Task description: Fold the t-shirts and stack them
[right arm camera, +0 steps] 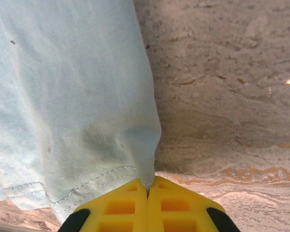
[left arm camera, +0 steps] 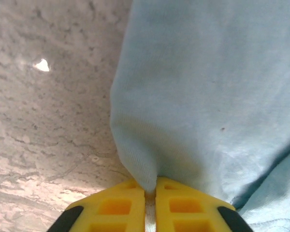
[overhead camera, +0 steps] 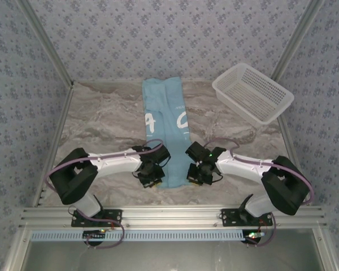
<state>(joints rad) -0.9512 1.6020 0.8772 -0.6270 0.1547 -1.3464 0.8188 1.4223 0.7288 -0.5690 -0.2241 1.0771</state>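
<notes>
**A:** Top external view: the t-shirt lies on the desk as a long narrow strip, just left of the basket, with its sides folded in.

**B:** And the jaws?

**A:** Both pairs are pinched nearly shut on its near end. The left jaws hold the corner farther from the basket, the right jaws the hemmed corner nearer it.

**B:** What's left?

**A:** I'd judge the lengthwise fold is done. The end-to-end folds and the stacking remain.

**B:** Anything in the way?

**A:** The basket sits apart from the shirt's far end, and nothing lies on the cloth.
</notes>
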